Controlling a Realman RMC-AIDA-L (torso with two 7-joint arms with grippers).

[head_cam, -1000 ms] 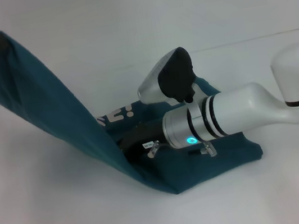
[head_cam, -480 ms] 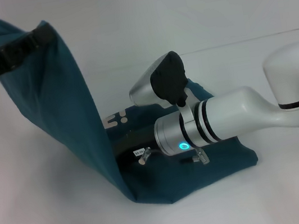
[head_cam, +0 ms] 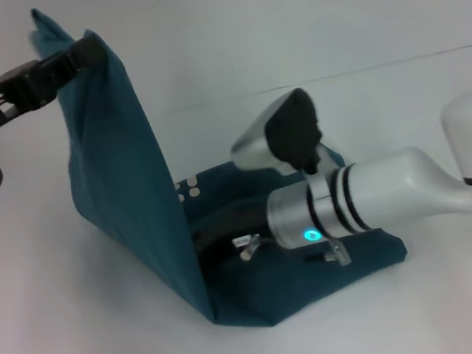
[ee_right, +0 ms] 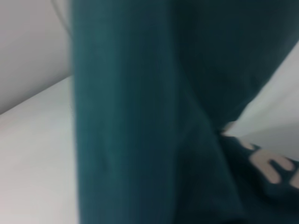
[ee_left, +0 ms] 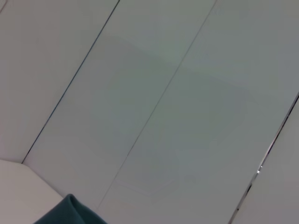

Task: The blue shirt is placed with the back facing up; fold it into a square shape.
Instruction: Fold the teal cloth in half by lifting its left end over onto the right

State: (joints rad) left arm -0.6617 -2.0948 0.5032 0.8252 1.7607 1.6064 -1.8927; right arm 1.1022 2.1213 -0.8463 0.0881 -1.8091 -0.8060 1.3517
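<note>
Head view: your left gripper (head_cam: 90,52), clamped on the shirt (head_cam: 124,181), lifts its edge for folding; right gripper (head_cam: 227,232) pins the rest, fingers hidden.

A dark teal-blue shirt (head_cam: 121,186) with white lettering is seen on a white desk (head_cam: 65,348); the right arm (head_cam: 400,191) is white with black bands.

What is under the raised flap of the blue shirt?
Under the flap of the blue shirt that the left gripper holds up lie the shirt's flat lower layer with white lettering and the right gripper reaching in. Its jaws are hidden behind the flap.
</note>
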